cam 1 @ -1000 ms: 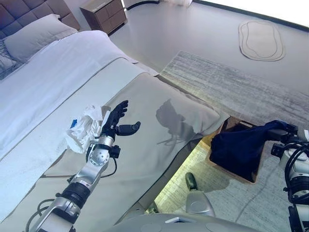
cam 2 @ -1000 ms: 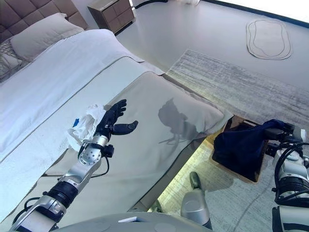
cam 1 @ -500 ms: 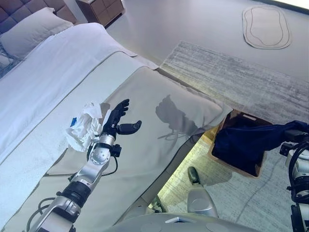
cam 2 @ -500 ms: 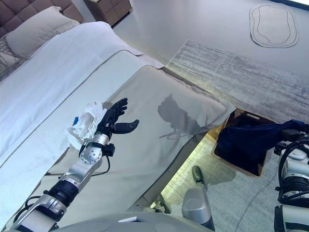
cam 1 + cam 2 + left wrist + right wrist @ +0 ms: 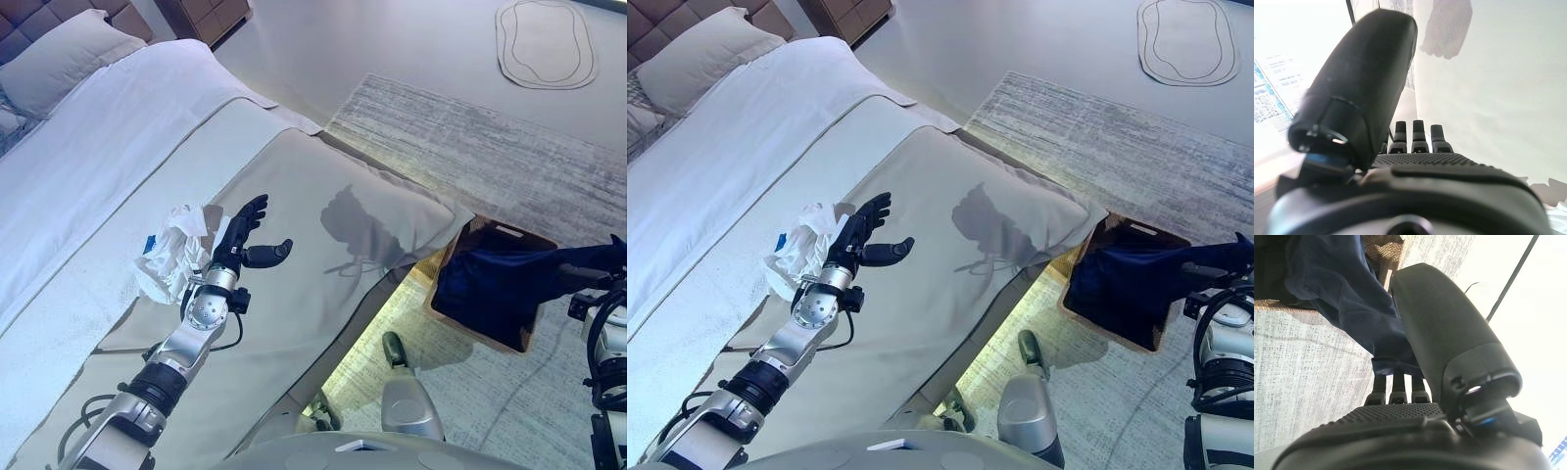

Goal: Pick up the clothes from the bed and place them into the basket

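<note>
A crumpled white garment (image 5: 171,250) with a blue tag lies on the grey bed cover (image 5: 323,225). My left hand (image 5: 240,235) hovers just to its right, open, with straight fingers (image 5: 1414,132) over the sheet. A wooden basket (image 5: 487,338) stands on the floor at the foot of the bed. A dark blue garment (image 5: 490,284) lies mostly in it and stretches out towards my right hand (image 5: 585,280) at the right edge. The cloth's end (image 5: 1352,308) is at that hand's open thumb and fingers.
A pillow (image 5: 64,54) and white sheet lie at the head of the bed, with a wooden nightstand (image 5: 201,15) behind. A grey rug (image 5: 470,147) lies beyond the basket and a small oval mat (image 5: 546,44) farther back.
The camera has shifted. My right hand has moved right and lower, opening to let go of the blue garment's end. My left hand has barely moved.
</note>
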